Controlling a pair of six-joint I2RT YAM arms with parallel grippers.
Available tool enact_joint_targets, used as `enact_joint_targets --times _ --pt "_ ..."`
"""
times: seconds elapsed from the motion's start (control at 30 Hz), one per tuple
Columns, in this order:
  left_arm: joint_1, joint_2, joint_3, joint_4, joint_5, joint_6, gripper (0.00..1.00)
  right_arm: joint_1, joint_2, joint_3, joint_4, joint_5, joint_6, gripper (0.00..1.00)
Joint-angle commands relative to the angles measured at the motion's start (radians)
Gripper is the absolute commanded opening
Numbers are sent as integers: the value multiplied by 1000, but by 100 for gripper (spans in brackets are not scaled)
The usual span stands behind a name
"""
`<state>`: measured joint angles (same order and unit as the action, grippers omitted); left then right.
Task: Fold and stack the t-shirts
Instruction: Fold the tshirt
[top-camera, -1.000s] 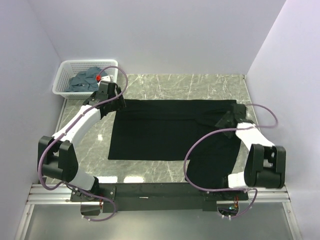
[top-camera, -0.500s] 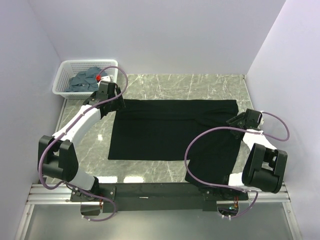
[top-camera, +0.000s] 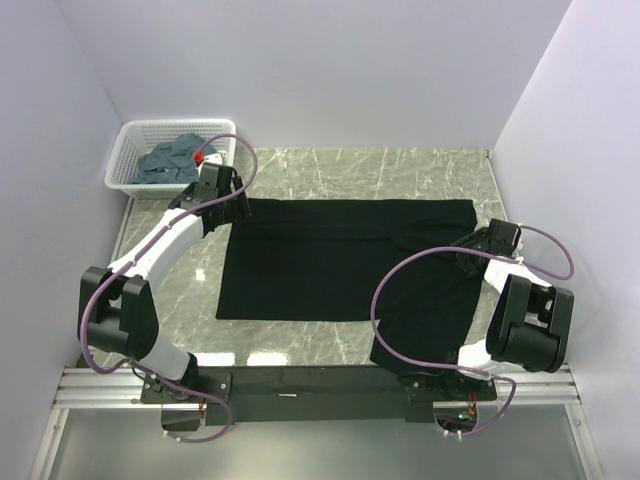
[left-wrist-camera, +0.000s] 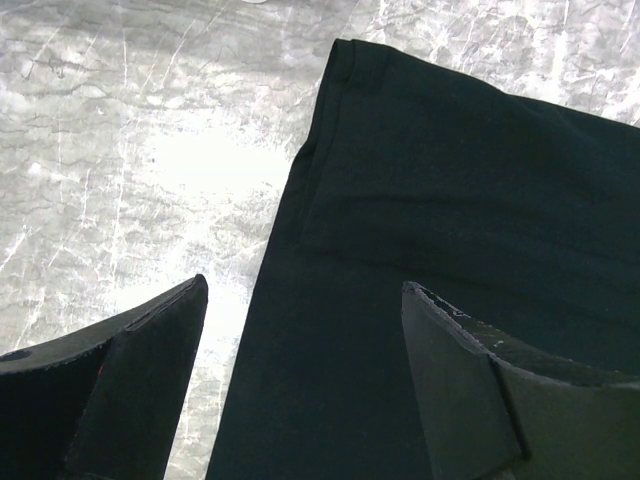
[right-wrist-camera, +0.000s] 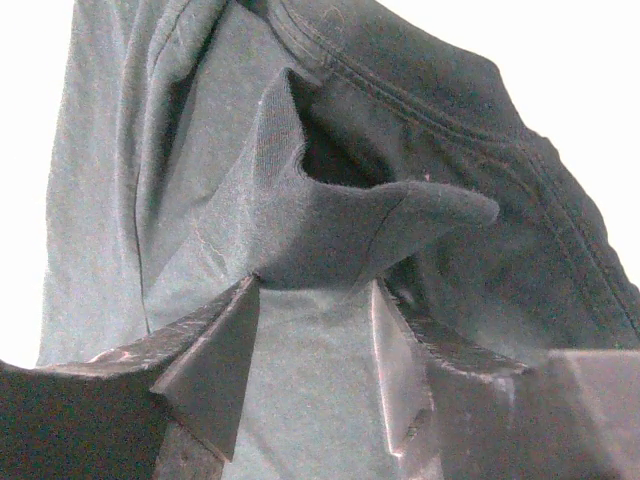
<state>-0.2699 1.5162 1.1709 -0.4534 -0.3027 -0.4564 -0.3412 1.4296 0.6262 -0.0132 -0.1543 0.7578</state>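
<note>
A large black t-shirt (top-camera: 340, 260) lies spread flat on the marble table; its right part reaches down to the near edge. No print shows. My left gripper (top-camera: 230, 208) hovers open over the shirt's far-left corner; in the left wrist view (left-wrist-camera: 305, 290) its jaws straddle the shirt's left edge (left-wrist-camera: 470, 180). My right gripper (top-camera: 466, 246) is at the shirt's right side. In the right wrist view (right-wrist-camera: 315, 288) its jaws stand partly apart around a raised fold of the cloth (right-wrist-camera: 330, 230). Slate blue-grey shirts (top-camera: 172, 160) lie bunched in the basket.
A white lattice basket (top-camera: 124, 168) stands at the far left corner, just behind the left arm. White walls close in the table on the left, back and right. Bare marble (top-camera: 380, 170) shows behind the shirt and to its left (top-camera: 190, 290).
My right gripper drew back to the right off the bunched cloth, then came slightly left again; the lump at the shirt's right side has flattened. The left arm has not moved.
</note>
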Motion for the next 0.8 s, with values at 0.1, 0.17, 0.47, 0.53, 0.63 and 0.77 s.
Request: enact_joint_targets --times 0.1,0.17,0.47,0.53,0.63,0.77 --pt "0 1 21 16 -9 15 84 -4 31 27 70 1 -6 42" --pt "0 2 21 16 -7 15 84 -4 34 41 68 -4 -6 31" --pt "0 7 21 18 -1 19 84 18 43 119 30 -27 3 0" --pt "0 9 21 18 -3 21 84 24 54 144 19 -25 6 0" --pt "0 13 21 16 -4 22 84 33 81 204 -27 -27 11 0" --pt "0 18 22 15 8 24 85 45 149 327 -80 -34 17 3"
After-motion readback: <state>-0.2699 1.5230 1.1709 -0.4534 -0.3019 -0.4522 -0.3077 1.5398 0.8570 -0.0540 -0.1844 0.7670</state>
